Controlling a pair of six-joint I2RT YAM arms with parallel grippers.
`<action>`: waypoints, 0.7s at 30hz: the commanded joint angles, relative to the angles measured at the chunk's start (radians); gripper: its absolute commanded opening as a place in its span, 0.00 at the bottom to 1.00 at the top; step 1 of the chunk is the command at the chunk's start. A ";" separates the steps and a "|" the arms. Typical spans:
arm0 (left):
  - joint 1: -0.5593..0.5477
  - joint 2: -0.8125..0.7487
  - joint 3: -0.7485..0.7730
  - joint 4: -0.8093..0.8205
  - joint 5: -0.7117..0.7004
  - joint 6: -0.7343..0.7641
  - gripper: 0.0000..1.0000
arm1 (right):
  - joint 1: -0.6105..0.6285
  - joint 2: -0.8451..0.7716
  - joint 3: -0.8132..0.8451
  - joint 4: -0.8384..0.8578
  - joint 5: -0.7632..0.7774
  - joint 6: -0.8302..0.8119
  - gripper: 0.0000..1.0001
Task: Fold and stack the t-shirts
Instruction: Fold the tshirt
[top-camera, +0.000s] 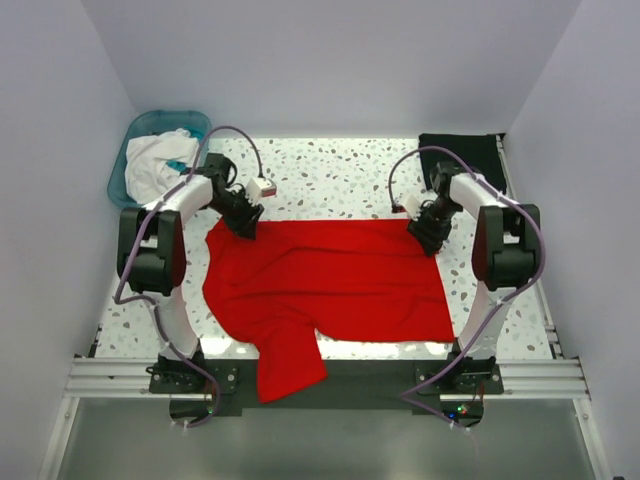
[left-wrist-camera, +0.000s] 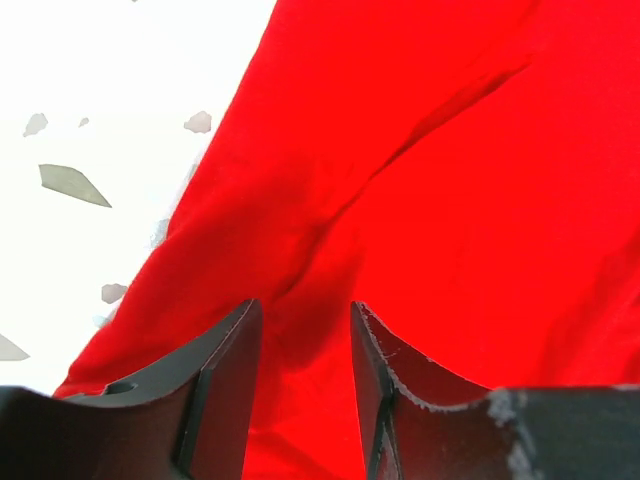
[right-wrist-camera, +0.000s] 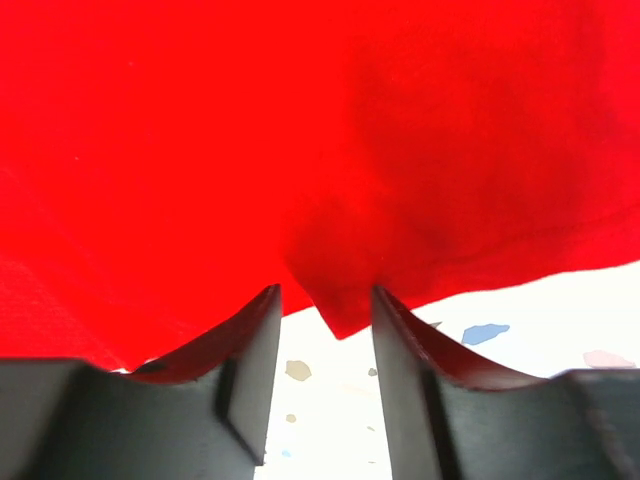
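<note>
The red t-shirt (top-camera: 330, 285) lies spread on the speckled table, with one part hanging over the near edge. My left gripper (top-camera: 245, 224) is at its far left corner. In the left wrist view the jaws stand apart over the red cloth (left-wrist-camera: 400, 200), which fills the gap between the fingertips (left-wrist-camera: 303, 318). My right gripper (top-camera: 428, 236) is at the far right corner. Its jaws stand apart (right-wrist-camera: 325, 300) with a small point of the red hem (right-wrist-camera: 340, 300) between the tips and bare table below. The black t-shirt (top-camera: 460, 155) lies folded flat at the back right.
A teal basin (top-camera: 140, 130) holding white cloth (top-camera: 155, 168) stands at the back left. Grey walls close in the table on three sides. The speckled tabletop (top-camera: 330, 170) shows behind the red shirt.
</note>
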 joint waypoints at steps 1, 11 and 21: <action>0.007 0.029 0.046 0.031 -0.046 -0.007 0.46 | 0.001 -0.065 -0.005 -0.027 0.011 -0.011 0.46; 0.007 0.032 0.033 -0.020 -0.001 0.071 0.11 | 0.001 -0.084 0.059 -0.069 -0.053 0.047 0.47; -0.067 -0.129 -0.065 -0.179 0.208 0.137 0.00 | 0.001 -0.076 0.165 -0.110 -0.139 0.111 0.47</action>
